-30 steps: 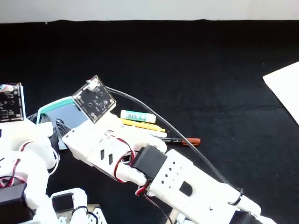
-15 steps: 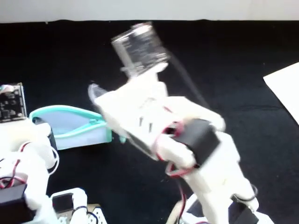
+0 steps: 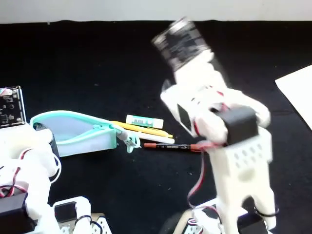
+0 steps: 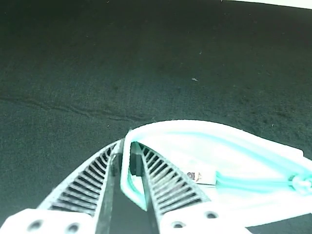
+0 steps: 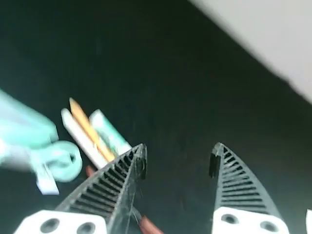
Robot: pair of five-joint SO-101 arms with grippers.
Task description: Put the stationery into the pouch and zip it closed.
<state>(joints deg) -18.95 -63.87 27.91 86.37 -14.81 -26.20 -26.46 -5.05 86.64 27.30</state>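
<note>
The black desk (image 3: 97,58) carries everything, with a white sheet of paper (image 3: 297,92) poking in at its 3 o'clock edge. The right arm (image 3: 229,146) stands tall toward 5 o'clock. Its right tool (image 5: 179,156) hangs released above the cloth with nothing between the jaws.

Over at 9 o'clock lies the mint pouch (image 3: 73,134), mouth unzipped and gaping toward 9 o'clock. The left tool (image 4: 126,153) is clenched on the rim at the pouch's wide-open end, which I take to be steadying it.

The stationery lies in a loose bundle on the desk, just off the pouch's narrow end on the 3 o'clock side. There is a dark marker (image 3: 173,146) with an orange cap, a white pen (image 3: 156,139), a yellow pencil (image 3: 141,128) and a stubby glue stick (image 3: 144,121). The pencil's end lies close to the pouch, but none of the four looks to be inside. The teal zip pull (image 3: 130,142) dangles at the narrow end, touching the desk.

By my reckoning the job has barely started. The pouch is open and held, which is the groundwork. All four pieces are left to go in, and the zip must then be run shut.
</note>
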